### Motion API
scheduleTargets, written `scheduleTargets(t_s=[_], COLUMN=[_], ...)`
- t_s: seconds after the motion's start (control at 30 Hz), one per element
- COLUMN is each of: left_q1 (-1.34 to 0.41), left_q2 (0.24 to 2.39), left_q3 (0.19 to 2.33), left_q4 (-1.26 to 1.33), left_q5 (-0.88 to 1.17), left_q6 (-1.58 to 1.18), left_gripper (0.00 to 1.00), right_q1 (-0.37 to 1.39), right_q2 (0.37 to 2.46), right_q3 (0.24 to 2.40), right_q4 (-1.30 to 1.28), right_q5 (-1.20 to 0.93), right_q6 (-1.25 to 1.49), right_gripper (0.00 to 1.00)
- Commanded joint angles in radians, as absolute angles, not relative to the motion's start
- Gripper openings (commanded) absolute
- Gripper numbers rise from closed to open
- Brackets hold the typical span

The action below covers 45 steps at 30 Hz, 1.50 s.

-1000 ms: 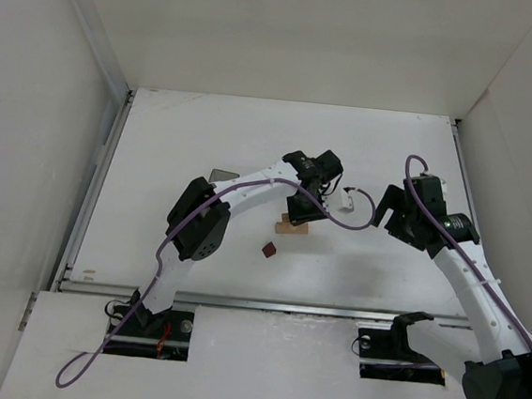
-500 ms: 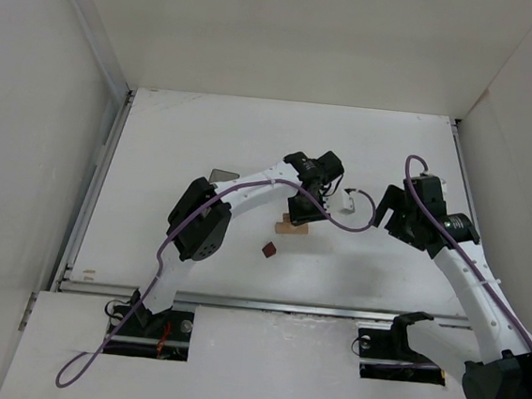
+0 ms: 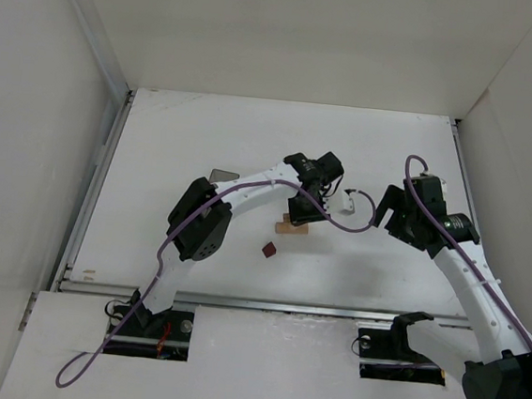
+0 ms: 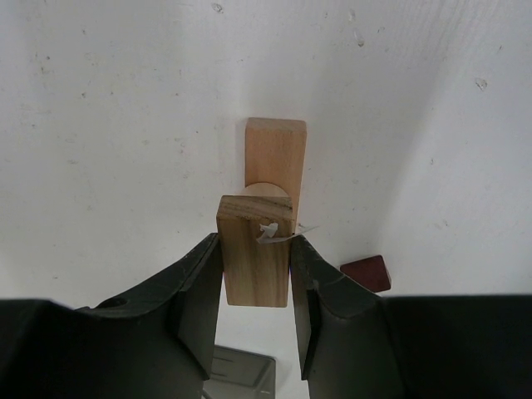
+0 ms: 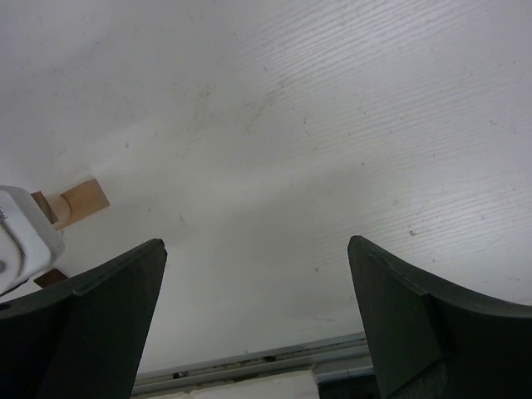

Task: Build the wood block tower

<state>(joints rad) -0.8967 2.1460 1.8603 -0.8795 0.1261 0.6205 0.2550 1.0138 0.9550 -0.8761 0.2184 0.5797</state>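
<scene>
My left gripper (image 4: 256,253) is shut on a tan wooden block (image 4: 256,268), gripped by its two long sides. Just beyond the block lies a pale flat plank (image 4: 276,148) on the table, with a small round tan piece (image 4: 268,189) standing on it. The held block hangs right over that round piece; I cannot tell whether they touch. A dark red-brown cube (image 4: 366,273) sits on the table to the right of the fingers. From above, the plank shows just in front of the left gripper (image 3: 301,210), and the cube (image 3: 269,250) lies nearer the arms. My right gripper (image 5: 256,241) is open and holds nothing.
A dark grey bin (image 3: 219,175) lies left of the left arm, and its corner (image 4: 237,374) shows under the left fingers. The right gripper (image 3: 392,216) hovers to the right of the blocks. A metal rail (image 3: 265,303) runs along the table's near edge.
</scene>
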Motion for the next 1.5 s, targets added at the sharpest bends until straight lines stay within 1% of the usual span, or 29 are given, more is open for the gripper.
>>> scheduleTargets(t_s=[0.0,0.23,0.33,0.4,0.43,0.53,0.57,0.7,0.77,0.9,1.1,1.2,1.33,1.37,1.43,1.47], left_q1=[-0.914,-0.914,-0.914,-0.914,-0.914,-0.914,-0.914,-0.914,-0.914,-0.914,-0.914,-0.905,-0.894,-0.894,-0.894,-0.894], left_q2=[2.14,2.131,2.131,2.131,2.131,2.121,2.121,2.089,2.079,2.046,1.875,1.763,1.602,1.571,1.497,1.477], left_q3=[1.832,1.821,1.821,1.821,1.821,1.812,1.812,1.803,1.802,1.827,1.839,1.77,1.58,1.48,1.376,1.28], left_q4=[-0.884,-0.874,-0.874,-0.865,-0.865,-0.865,-0.865,-0.844,-0.821,-0.812,-0.762,-0.753,-0.753,-0.762,-0.753,-0.732], left_q5=[0.135,0.126,0.126,0.126,0.126,0.117,0.117,0.107,0.095,0.095,0.086,0.086,0.106,0.115,0.142,0.143], left_q6=[0.649,0.649,0.649,0.649,0.649,0.649,0.649,0.649,0.649,0.617,0.551,0.473,0.364,0.348,0.316,0.305], left_gripper=[0.04,0.07,0.09,0.12,0.18,0.31,0.41,0.54,0.57,0.6,0.61,0.61,0.59,0.59,0.57,0.57], right_q1=[0.256,0.256,0.256,0.256,0.256,0.256,0.256,0.256,0.256,0.256,0.256,0.256,0.256,0.256,0.256,0.256], right_q2=[0.996,0.996,0.996,0.996,0.996,0.996,0.996,0.996,0.996,0.996,0.996,0.996,0.983,0.971,0.96,0.96], right_q3=[0.983,0.983,0.983,0.983,0.983,0.983,0.983,0.983,0.983,0.983,0.983,0.983,0.983,0.983,0.983,0.983], right_q4=[-0.844,-0.844,-0.844,-0.844,-0.844,-0.844,-0.844,-0.844,-0.844,-0.844,-0.844,-0.844,-0.844,-0.844,-0.844,-0.835], right_q5=[0.224,0.224,0.224,0.224,0.224,0.224,0.224,0.224,0.224,0.215,0.215,0.215,0.215,0.215,0.215,0.215], right_q6=[0.575,0.575,0.575,0.575,0.575,0.575,0.575,0.575,0.575,0.566,0.566,0.566,0.566,0.566,0.566,0.566], right_gripper=[0.96,0.96,0.96,0.96,0.96,0.96,0.96,0.96,0.96,0.96,0.96,0.96,0.96,0.96,0.96,0.96])
